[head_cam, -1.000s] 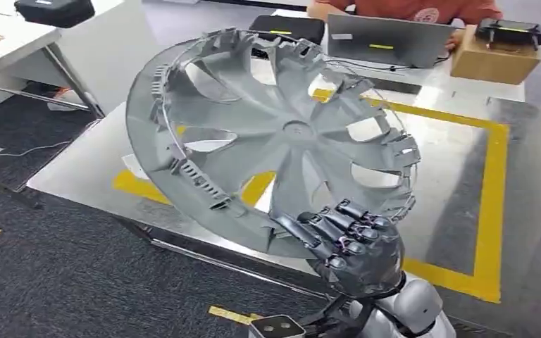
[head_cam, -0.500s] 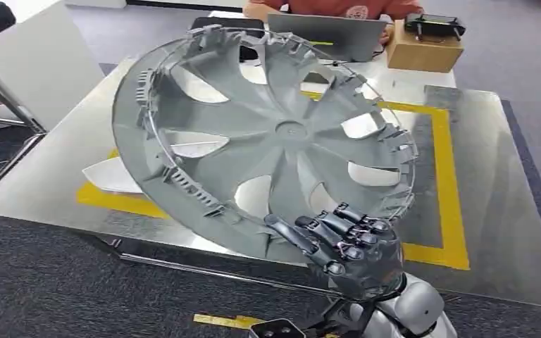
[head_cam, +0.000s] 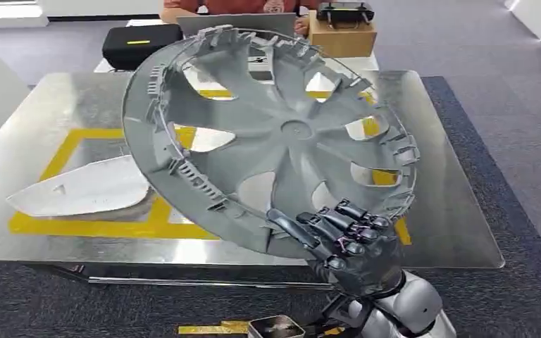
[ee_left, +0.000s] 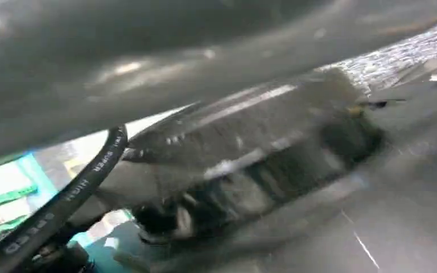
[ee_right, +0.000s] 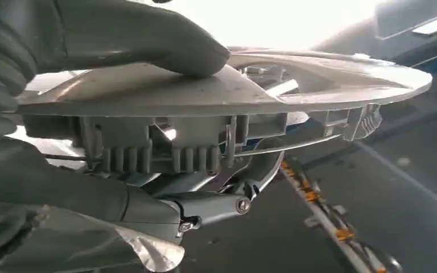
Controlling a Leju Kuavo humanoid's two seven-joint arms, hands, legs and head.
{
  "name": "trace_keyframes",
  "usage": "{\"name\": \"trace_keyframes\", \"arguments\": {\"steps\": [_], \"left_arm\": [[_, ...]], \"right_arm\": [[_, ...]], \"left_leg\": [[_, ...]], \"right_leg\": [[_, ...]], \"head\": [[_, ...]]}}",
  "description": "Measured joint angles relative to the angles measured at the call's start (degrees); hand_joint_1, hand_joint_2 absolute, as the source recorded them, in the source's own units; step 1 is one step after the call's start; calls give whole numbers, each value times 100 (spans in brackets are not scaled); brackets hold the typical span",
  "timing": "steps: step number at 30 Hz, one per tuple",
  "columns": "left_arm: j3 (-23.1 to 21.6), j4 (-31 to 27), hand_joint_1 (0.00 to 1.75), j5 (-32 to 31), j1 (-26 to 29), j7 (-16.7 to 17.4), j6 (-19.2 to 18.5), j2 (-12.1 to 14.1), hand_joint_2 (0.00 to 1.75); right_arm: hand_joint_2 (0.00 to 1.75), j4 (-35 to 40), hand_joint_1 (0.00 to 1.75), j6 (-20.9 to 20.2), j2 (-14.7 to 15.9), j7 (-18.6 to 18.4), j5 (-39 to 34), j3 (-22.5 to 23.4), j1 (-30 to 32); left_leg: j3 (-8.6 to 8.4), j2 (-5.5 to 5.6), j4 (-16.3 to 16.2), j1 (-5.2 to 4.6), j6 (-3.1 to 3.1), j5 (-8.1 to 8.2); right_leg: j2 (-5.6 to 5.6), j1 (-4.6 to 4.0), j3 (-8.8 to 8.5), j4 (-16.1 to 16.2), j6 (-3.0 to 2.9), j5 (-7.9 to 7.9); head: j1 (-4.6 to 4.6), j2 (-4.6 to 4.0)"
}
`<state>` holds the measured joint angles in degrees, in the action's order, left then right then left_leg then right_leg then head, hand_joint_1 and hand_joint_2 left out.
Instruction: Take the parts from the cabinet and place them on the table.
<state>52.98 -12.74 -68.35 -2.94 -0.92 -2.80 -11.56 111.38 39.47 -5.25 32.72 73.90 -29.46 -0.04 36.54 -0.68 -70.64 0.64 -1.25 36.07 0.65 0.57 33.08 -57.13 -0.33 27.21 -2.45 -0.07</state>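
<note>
hand: the right hand [head_cam: 352, 243] is being clenched on the near rim of the wheel cover [head_cam: 275, 134], thumb [ee_right: 148, 42] pressed on one face, fingers [head_cam: 356, 225] wrapped over the ribbed edge. The left hand can't be made out at all; its wrist view is just blur, so open or closed can't be told.

where it's at: the wheel cover is being held up in the air beyond the fingers, over the metal table [head_cam: 458, 211], not touching it.

which way it's pointing: it's round, so there's no real long axis. The clip side with the wire ring is being faced toward the robot, and the disc is being tilted up and away from the fingers, far edge highest.

doing this bit well: probably best if the disc is being levelled while it's lowered, so the far rim isn't being caught first and levered out of the grip.

also on the table: a white curved panel [head_cam: 84, 189] is lying off to the thumb side, across the left strip of yellow tape [head_cam: 113, 227]. Room should be left for it.
</note>
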Motion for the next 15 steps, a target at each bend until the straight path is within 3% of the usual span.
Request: {"name": "trace_keyframes", "arguments": {"steps": [1,2,3,6,7,8,9,10,15], "left_arm": [[7,0,0,0,10,2,0,0,0],[11,0,0,0,29,7,0,0,0],[11,0,0,0,38,7,0,0,0],[13,0,0,0,31,7,0,4,0],[15,0,0,0,20,7,0,9,0],[17,0,0,0,8,7,-2,9,0],[17,0,0,0,6,7,-2,-4,0],[17,0,0,0,7,9,-4,-7,0],[28,0,0,0,12,11,-7,-11,0]], "right_arm": [[175,-4,175,0,0,-26,9,0,1],[175,-7,175,0,0,-30,9,-2,-1],[175,-11,175,0,0,-30,9,-4,0],[175,-11,175,0,0,-30,9,-20,-3],[175,-11,175,0,0,-30,9,-20,-8],[175,-9,175,2,0,-30,6,-20,-15],[175,-11,175,2,0,-30,6,-20,-19],[175,-11,175,2,0,-30,4,-20,-18],[175,-13,175,2,4,-217,206,-50,-52]], "left_leg": [[196,19,-381,-1,-1,105],[269,21,-484,-2,5,67],[227,22,-333,-2,20,-115],[-344,63,1051,-10,125,-908],[-410,96,1217,-32,145,-851],[-419,86,1282,-26,142,-842],[-403,89,1314,-17,92,-871],[-403,92,1308,-28,88,-864],[-393,94,1307,-50,145,-874]], "right_leg": [[-48,-9,-1,-4,-8,1],[-92,-16,-6,-5,-8,2],[-139,-20,-13,-6,-8,2],[-221,-28,-47,-8,8,12],[-232,-72,-28,-38,35,27],[-245,-61,10,-47,58,21],[-236,-75,29,-69,33,50],[-235,-59,27,-52,0,28],[-229,-41,5,5,77,-9]], "head": [[7,0],[-2,0],[4,0],[4,0],[0,0],[-2,0],[-11,0],[0,0],[-4,0]]}}
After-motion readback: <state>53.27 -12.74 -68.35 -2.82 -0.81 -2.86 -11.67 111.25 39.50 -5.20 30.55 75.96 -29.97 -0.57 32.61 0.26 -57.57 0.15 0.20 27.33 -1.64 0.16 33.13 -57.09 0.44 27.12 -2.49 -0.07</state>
